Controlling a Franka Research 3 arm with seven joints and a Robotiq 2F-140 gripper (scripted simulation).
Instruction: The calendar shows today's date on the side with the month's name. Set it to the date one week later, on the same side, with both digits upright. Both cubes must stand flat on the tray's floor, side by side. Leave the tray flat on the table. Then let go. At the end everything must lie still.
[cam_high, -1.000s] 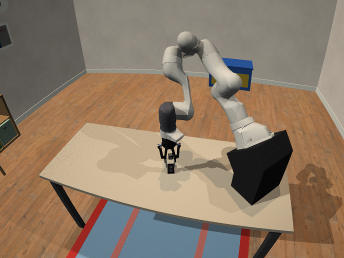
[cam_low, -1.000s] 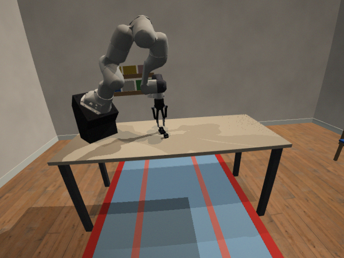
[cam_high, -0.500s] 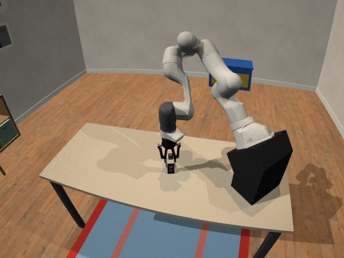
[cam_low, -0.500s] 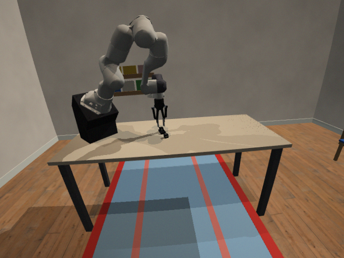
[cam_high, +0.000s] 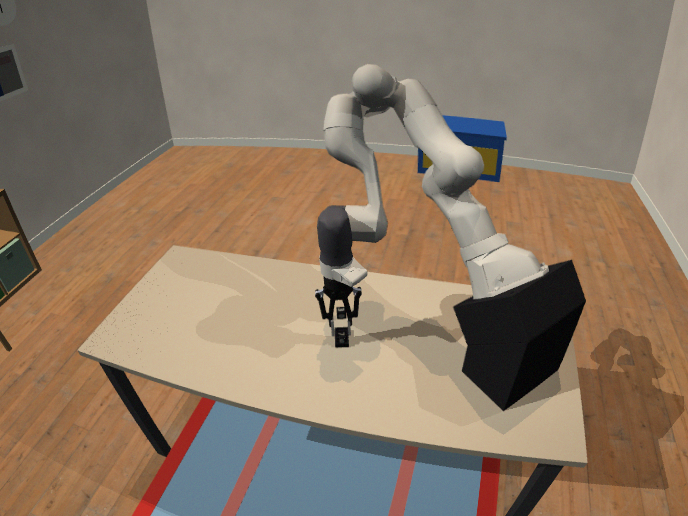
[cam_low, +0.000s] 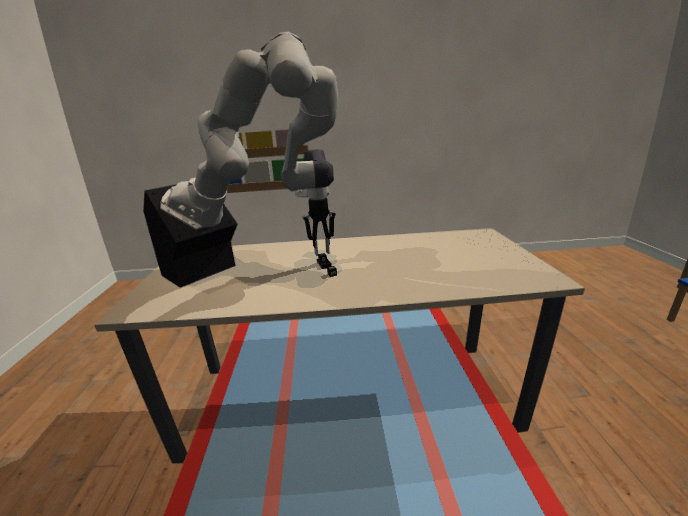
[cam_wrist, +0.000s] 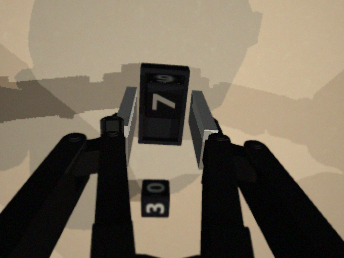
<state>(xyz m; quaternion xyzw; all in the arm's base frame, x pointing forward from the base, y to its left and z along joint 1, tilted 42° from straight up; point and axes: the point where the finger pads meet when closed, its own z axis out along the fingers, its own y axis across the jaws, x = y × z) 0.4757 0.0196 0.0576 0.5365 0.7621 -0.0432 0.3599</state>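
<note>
In the wrist view a black tray (cam_wrist: 164, 127) sits between my two finger pads. It carries a black cube with a white 7 (cam_wrist: 163, 102) facing up. My gripper (cam_wrist: 163, 105) is partly open and straddles the tray, with one pad close on each side. I cannot tell whether the pads touch it. A second black cube showing 3 and 0 (cam_wrist: 154, 198) lies loose on the table nearer the camera. In the top view the gripper (cam_high: 339, 317) points straight down over the tray (cam_high: 341, 337). In the exterior view the gripper (cam_low: 321, 248) is over the tray (cam_low: 322, 258), with the loose cube (cam_low: 331, 271) beside it.
The robot's black base block (cam_high: 519, 333) stands on the table's right end. The beige table (cam_high: 250, 333) stretches far to the left of the gripper. A blue cabinet (cam_high: 472, 147) stands on the floor behind the table.
</note>
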